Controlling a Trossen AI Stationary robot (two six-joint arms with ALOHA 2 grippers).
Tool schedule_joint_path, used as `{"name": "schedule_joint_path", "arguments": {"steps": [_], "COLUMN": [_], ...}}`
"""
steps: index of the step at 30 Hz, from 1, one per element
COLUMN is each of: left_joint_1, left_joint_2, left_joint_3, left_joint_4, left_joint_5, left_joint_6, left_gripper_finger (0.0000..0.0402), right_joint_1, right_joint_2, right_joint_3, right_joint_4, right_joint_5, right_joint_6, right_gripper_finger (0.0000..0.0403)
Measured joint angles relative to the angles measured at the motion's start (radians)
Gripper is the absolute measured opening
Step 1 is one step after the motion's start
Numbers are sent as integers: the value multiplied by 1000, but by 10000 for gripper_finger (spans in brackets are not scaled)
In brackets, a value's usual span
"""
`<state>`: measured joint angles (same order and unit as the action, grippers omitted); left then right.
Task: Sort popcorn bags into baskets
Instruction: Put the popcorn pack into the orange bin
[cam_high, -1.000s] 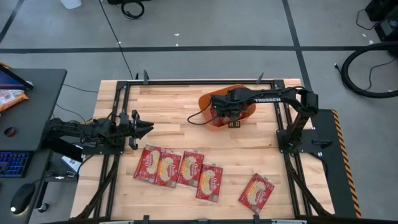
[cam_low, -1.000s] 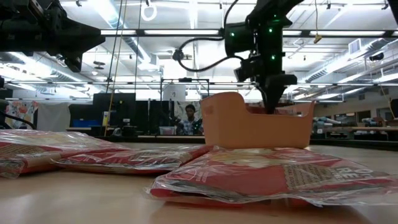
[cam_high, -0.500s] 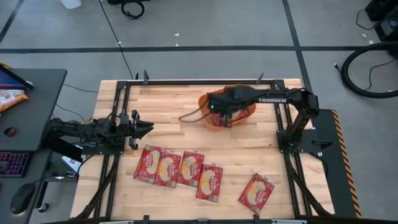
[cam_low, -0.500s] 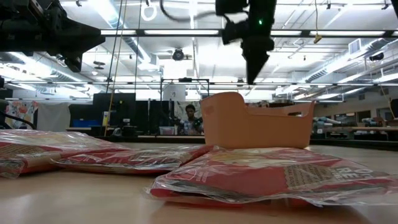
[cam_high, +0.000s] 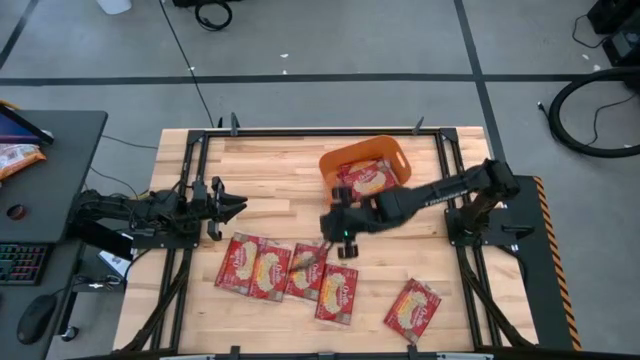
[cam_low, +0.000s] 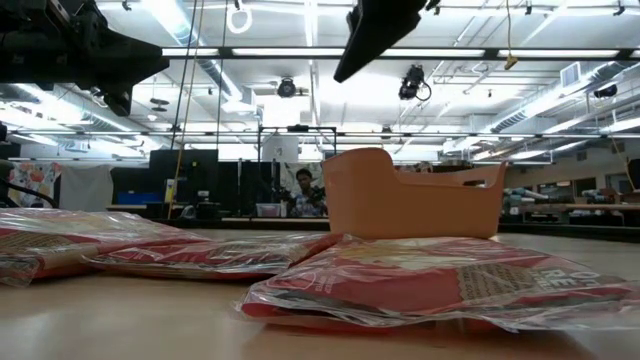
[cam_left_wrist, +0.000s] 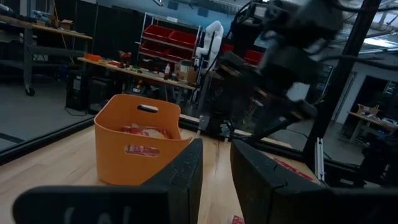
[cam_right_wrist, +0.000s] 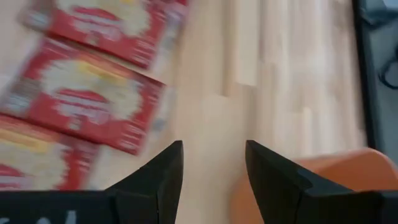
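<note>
The orange basket (cam_high: 330, 165) stands at the far middle of the table, with red popcorn bags (cam_high: 366, 178) lying flat inside it. Several more popcorn bags (cam_high: 268, 270) lie flat in an overlapping row near the front edge, and one (cam_high: 412, 308) lies apart at the front right. My right gripper (cam_high: 327, 243) hangs open above the table between the basket and the row, with nothing between its fingers (cam_right_wrist: 168, 171). My left gripper (cam_high: 238, 208) waits at the left, above the table, with a narrow empty gap between its fingers (cam_left_wrist: 186, 168).
The right arm (cam_high: 440, 188) stretches from its base at the right edge across the table in front of the basket. Bare wood lies between the basket and the row of bags. A black frame rail (cam_high: 330, 131) runs along the table's far edge.
My right gripper has risen out of the basket, then swung toward the table's near edge and left, ending above the wood just short of the row of bags. The bags in the basket, covered by the gripper before, now show.
</note>
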<state>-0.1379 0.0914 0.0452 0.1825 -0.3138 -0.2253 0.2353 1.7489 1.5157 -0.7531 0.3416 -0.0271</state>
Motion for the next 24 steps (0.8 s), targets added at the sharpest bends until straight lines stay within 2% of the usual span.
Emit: {"name": "schedule_joint_path", "arguments": {"steps": [7, 12, 19, 24], "left_joint_1": [0, 0, 0, 0], "left_joint_2": [0, 0, 0, 0], "left_joint_3": [0, 0, 0, 0], "left_joint_4": [0, 0, -9, -15], "left_joint_5": [0, -9, -12, -12], "left_joint_6": [0, 1, 0, 0], "left_gripper_finger": [87, 87, 87, 87], "right_joint_1": [127, 217, 329, 411], "right_joint_2": [3, 89, 216, 258], "right_joint_3": [-91, -93, -94, -94], "right_joint_4": [122, 150, 150, 109], "right_joint_5": [14, 29, -30, 48], "right_joint_6": [39, 47, -86, -178], "right_gripper_finger": [178, 178, 178, 178]}}
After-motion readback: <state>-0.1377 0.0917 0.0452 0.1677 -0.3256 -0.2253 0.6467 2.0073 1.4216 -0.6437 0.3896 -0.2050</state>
